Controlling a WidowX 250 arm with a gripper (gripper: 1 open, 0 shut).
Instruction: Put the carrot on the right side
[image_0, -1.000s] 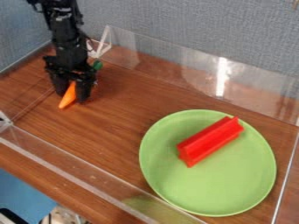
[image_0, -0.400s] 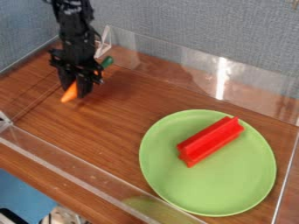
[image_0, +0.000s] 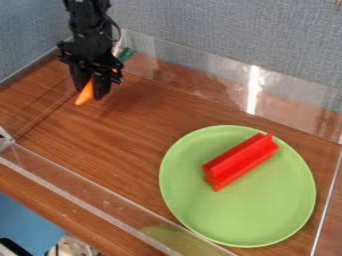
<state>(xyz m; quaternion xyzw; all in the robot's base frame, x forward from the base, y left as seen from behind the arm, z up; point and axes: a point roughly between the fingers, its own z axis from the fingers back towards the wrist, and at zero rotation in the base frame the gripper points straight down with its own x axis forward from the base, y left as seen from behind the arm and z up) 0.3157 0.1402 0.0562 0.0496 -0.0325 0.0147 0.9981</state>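
Note:
The small orange carrot (image_0: 88, 93) hangs off the table at the back left, its tip pointing down-left. My black gripper (image_0: 94, 84) points straight down and is shut on the carrot's middle, with its green stem end (image_0: 118, 56) sticking out behind. The right side of the brown wooden tabletop (image_0: 287, 130) lies far across from the gripper, past the plate.
A round green plate (image_0: 187, 200) sits at the front right with a long red block (image_0: 241, 161) lying on it. A clear plastic wall (image_0: 254, 85) runs along the back and right edges, and a clear rail (image_0: 80, 195) borders the front.
The gripper has closed on the carrot and lifted it off the wood, drifting slightly right and toward the back wall. The plate and red block have stayed put.

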